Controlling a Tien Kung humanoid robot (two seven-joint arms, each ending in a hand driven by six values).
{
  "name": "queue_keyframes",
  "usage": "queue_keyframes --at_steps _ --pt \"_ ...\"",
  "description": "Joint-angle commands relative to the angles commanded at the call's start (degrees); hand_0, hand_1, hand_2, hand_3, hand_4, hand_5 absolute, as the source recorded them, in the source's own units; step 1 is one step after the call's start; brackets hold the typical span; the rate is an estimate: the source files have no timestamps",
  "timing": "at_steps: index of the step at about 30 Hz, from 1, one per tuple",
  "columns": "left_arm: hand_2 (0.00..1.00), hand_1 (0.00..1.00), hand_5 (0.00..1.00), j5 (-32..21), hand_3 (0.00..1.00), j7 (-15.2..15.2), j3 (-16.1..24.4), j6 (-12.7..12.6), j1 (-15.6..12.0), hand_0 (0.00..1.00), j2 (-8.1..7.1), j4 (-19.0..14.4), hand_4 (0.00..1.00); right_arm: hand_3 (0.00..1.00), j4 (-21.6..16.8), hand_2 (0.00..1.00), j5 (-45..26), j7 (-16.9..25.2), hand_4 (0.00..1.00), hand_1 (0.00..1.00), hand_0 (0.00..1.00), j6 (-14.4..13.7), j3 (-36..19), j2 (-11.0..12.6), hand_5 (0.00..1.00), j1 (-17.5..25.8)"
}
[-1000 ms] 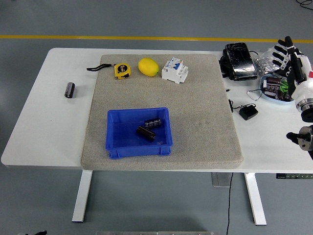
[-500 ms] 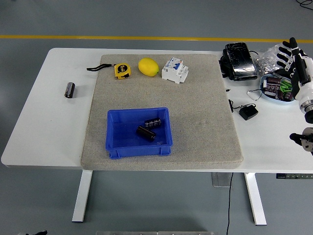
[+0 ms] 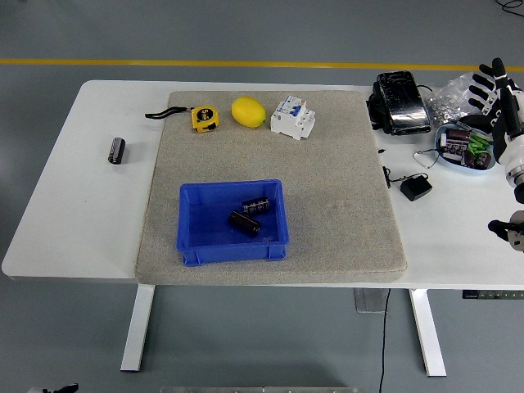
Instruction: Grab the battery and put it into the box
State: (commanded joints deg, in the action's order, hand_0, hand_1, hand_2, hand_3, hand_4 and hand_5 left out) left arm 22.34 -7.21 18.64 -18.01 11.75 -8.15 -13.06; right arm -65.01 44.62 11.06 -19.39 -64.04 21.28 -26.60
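Batteries (image 3: 249, 214) in blue box (image 3: 193, 239) — right hand (image 3: 495, 94) spread, empty

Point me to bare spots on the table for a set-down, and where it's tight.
Free: the mat between the blue box and its right edge; the white table near-left, below the loose battery. Crowded: the far right, where the black pouch, charger and parts dish sit by the right hand.

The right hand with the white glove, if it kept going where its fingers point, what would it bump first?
Probably nothing: the right hand points up and away past the table's far edge; depth is unclear.
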Motion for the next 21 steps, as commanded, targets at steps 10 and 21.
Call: queue_keyframes --at_steps 10,21 --pt "0.707 0.674 0.485 0.0 0.61 0.0 -0.3 0.1 0.0 0.684 -0.27 -0.2 0.627 0.826 -0.1 0.822 -0.5 0.2 0.998 0.821 0.84 -0.2 -0.5 0.0 0.898 0.6" --pt "0.704 0.662 0.484 0.0 0.611 -0.1 -0.2 0.0 0.0 0.684 -0.65 -0.1 0.627 0.825 -0.1 0.822 -0.8 0.2 0.998 0.82 0.839 -0.2 -1.0 -0.2 0.894 0.4"
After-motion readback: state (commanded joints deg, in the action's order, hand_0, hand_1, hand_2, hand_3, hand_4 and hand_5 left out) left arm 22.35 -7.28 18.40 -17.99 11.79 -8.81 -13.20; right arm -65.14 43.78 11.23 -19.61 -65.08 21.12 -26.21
